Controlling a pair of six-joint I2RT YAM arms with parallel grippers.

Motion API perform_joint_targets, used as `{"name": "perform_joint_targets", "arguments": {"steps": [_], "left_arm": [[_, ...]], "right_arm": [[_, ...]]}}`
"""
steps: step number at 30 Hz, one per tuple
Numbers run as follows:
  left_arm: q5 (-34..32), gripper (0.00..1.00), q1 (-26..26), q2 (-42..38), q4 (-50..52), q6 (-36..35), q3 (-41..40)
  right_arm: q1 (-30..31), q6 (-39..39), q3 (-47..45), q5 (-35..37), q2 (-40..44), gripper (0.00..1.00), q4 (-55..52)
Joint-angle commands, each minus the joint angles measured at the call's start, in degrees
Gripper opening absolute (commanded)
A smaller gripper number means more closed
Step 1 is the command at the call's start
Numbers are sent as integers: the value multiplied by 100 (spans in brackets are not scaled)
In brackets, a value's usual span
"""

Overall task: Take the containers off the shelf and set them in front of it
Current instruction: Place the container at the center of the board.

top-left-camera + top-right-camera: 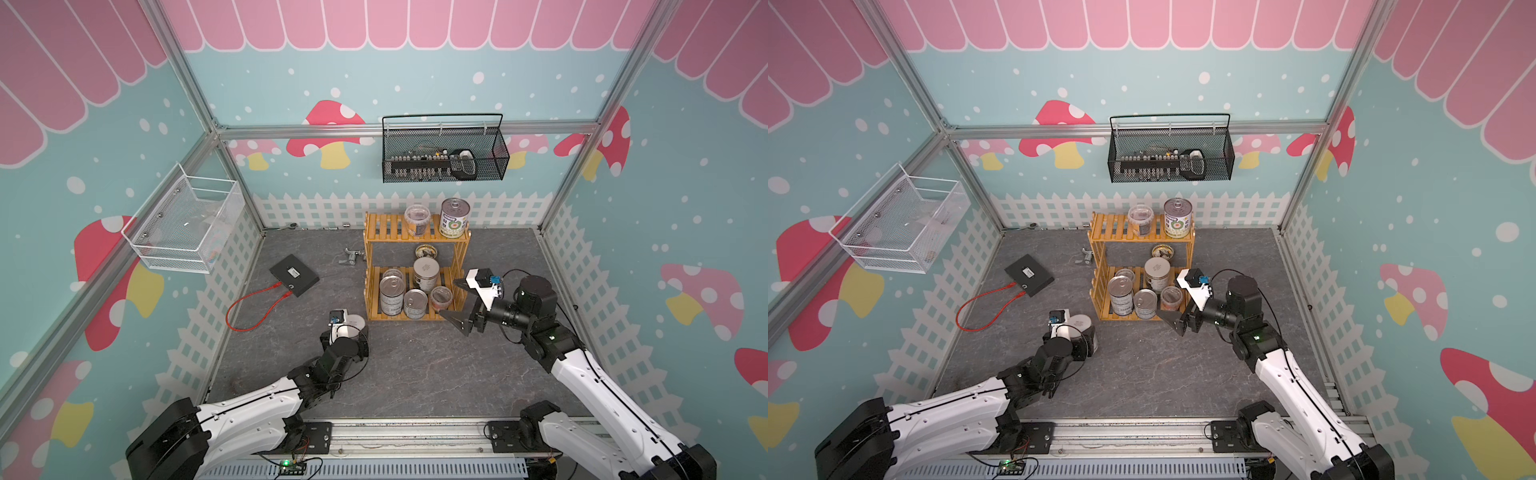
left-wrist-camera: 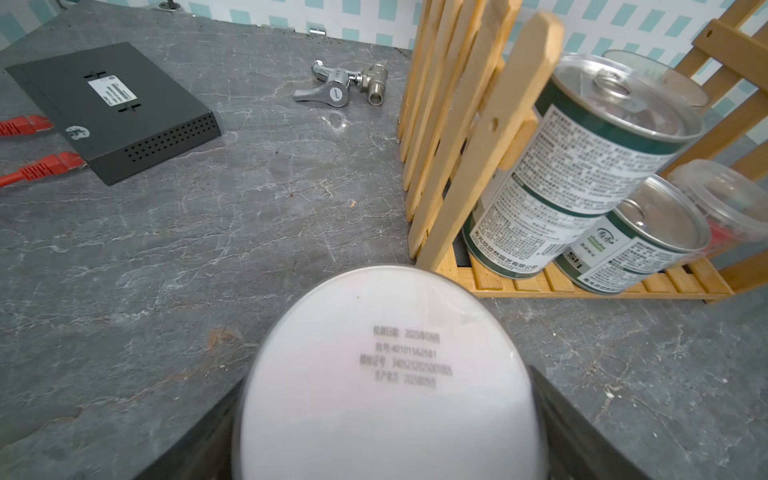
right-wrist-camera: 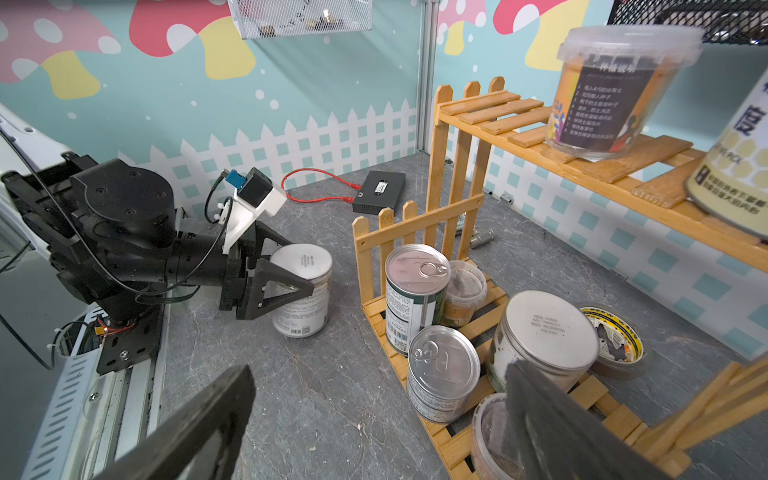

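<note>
I record the left gripper (image 3: 303, 272) with jaws clenched on a white-lidded jar (image 2: 382, 374) standing on the counter (image 1: 415, 374) near-left of the shelf (image 1: 382, 226), apparently for setting down, while the right gripper (image 1: 449, 298), jaws released wide, faces the lower tier's small clear jar (image 1: 441, 296), seemingly lined up for that pick.

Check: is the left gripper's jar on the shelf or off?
Off: the jar stands on the table outside the shelf, held by the left gripper.
</note>
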State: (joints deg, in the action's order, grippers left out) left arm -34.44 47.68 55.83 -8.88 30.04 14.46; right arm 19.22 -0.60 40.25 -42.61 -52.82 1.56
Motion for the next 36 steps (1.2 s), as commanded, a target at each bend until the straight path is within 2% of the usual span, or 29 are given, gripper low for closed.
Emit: {"name": "perform_joint_targets", "arguments": {"steps": [1,3,6,10,20,23,26,32,36], "left_arm": [[-168,69,-22,-10,133,116,86],[-108,71,-26,-70,130,91,68],[-39,81,-22,-171,149,46,48],[-89,87,-18,-271,222,94,48],[-75,94,-22,-1040,800,273,32],[-75,99,-22,-1260,886,302,4],[-38,99,-18,-1301,973,255,101],[-43,99,-99,-1333,1004,-180,622],[315,99,-162,-1195,1146,-925,1271]], "right_arm": [[29,-121,72,84,112,99,-111],[34,-148,63,125,161,99,-149],[33,-193,100,155,184,99,-203],[35,-210,124,165,162,99,-218],[29,-291,307,133,97,99,-376],[33,-278,341,112,70,99,-383],[29,-281,389,143,52,99,-424],[31,-271,527,277,60,99,-498],[33,-274,720,597,37,99,-713]]}}
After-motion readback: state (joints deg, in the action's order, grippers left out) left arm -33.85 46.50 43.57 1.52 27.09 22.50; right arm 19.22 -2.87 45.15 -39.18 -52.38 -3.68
